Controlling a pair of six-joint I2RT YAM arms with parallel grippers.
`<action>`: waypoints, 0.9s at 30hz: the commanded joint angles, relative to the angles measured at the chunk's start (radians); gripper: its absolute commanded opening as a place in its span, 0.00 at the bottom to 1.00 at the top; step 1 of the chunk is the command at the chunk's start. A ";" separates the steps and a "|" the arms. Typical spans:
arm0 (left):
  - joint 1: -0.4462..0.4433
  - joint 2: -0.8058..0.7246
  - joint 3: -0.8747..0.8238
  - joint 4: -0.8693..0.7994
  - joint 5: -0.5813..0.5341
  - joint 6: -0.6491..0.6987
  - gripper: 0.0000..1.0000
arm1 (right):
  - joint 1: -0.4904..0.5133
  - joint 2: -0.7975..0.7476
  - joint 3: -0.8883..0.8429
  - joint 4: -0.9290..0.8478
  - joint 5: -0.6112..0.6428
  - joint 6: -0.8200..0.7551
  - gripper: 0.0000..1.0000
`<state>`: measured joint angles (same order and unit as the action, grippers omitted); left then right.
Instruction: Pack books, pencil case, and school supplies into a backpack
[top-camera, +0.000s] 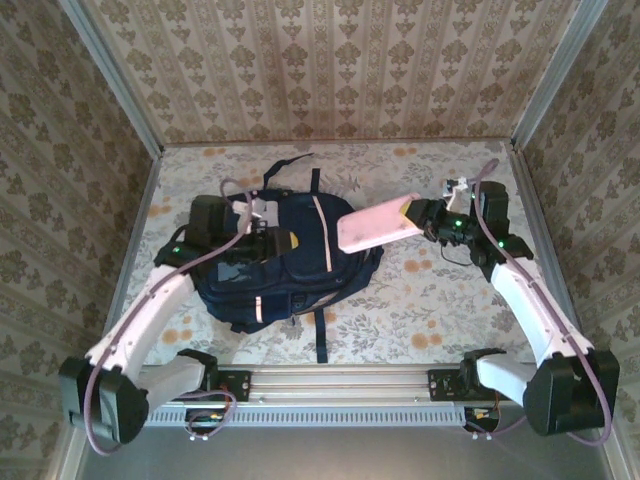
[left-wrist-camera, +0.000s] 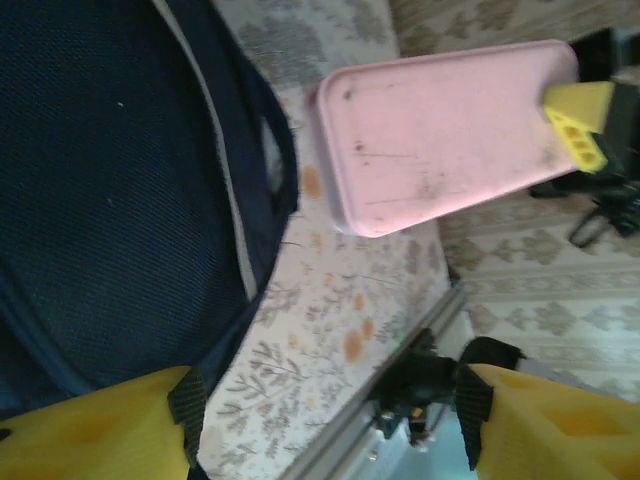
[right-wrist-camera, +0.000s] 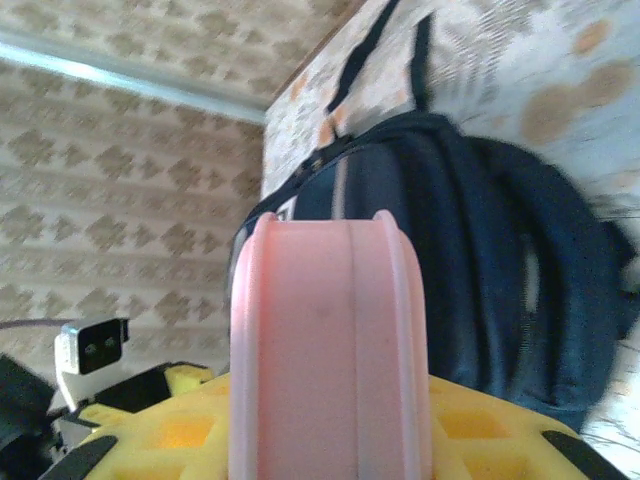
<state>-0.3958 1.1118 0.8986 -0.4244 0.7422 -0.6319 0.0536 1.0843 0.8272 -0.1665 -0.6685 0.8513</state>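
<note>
Yellow fingers (right-wrist-camera: 170, 430) of my right gripper (right-wrist-camera: 330, 445) clench one end of the pink case (right-wrist-camera: 325, 330), which juts ahead of them above the desk (top-camera: 430, 290) toward the navy backpack (right-wrist-camera: 480, 250) beyond its far end. My left gripper (left-wrist-camera: 330, 430) hangs released over the backpack, its fingers holding nothing.

The top camera looks down from behind the near edge over the floral-print table (top-camera: 420, 290). Both wrist cameras sit close — all three views share the navy fabric backpack (top-camera: 300, 265) and pink rectangular hard case (top-camera: 375, 225).
</note>
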 joint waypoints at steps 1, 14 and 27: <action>-0.102 0.126 0.115 -0.039 -0.210 -0.045 0.69 | -0.023 -0.083 -0.048 -0.046 0.172 0.037 0.24; -0.216 0.564 0.416 -0.089 -0.357 -0.069 0.55 | -0.101 -0.313 -0.177 -0.112 0.438 0.053 0.24; -0.215 0.683 0.482 -0.043 -0.307 -0.057 0.43 | -0.101 -0.362 -0.243 -0.069 0.411 0.074 0.21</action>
<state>-0.6136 1.7603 1.3506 -0.4675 0.4221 -0.7029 -0.0460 0.7460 0.5915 -0.2771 -0.2611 0.8997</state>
